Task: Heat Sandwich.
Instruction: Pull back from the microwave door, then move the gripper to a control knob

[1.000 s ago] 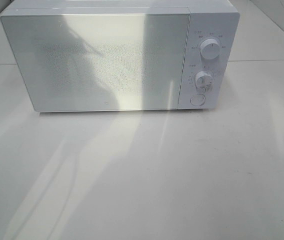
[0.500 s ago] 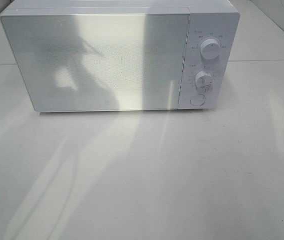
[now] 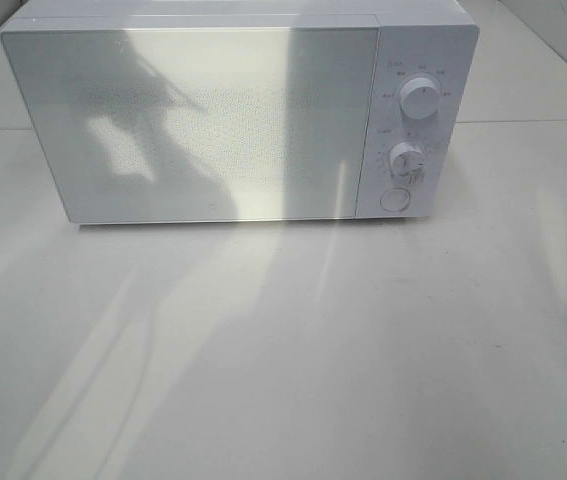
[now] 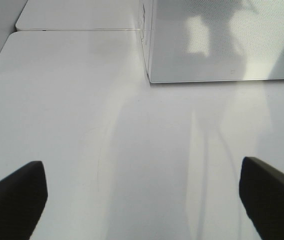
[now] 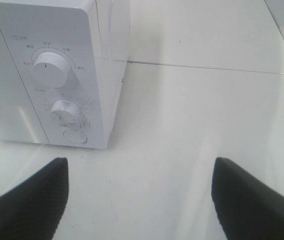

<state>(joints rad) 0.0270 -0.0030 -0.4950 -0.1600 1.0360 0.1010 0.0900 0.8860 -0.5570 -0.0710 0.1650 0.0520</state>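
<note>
The white microwave [image 3: 213,120] stands on the pale worktop [image 3: 313,350] with its door [image 3: 193,125] shut. The sandwich is not in sight in any view: nothing lies on the worktop in front of the oven, and the glare on the door hides whatever may be inside, so I cannot tell whether it is in there.

The left hand [image 4: 142,165] hangs over bare worktop near the oven's front left corner, its fingers [image 4: 16,195] wide apart and holding nothing. The right hand [image 5: 140,162] faces the control panel from the front right, fingers likewise spread and empty, well short of the panel.

The risks seem to sit at the panel. The round button [image 3: 394,199] lies just below the lower knob [image 3: 405,158], with the upper knob [image 3: 420,98] above that. A finger aimed at the button and landing a little high would probably nudge the lower knob instead, setting the oven running with the door shut and possibly nothing inside. A hard or off-centre push could also slide the whole microwave back over the smooth worktop instead of working the button. If the door springs open, it would likely swing out toward the left hand's side, and that hand may be close enough to block or be struck by it.
</note>
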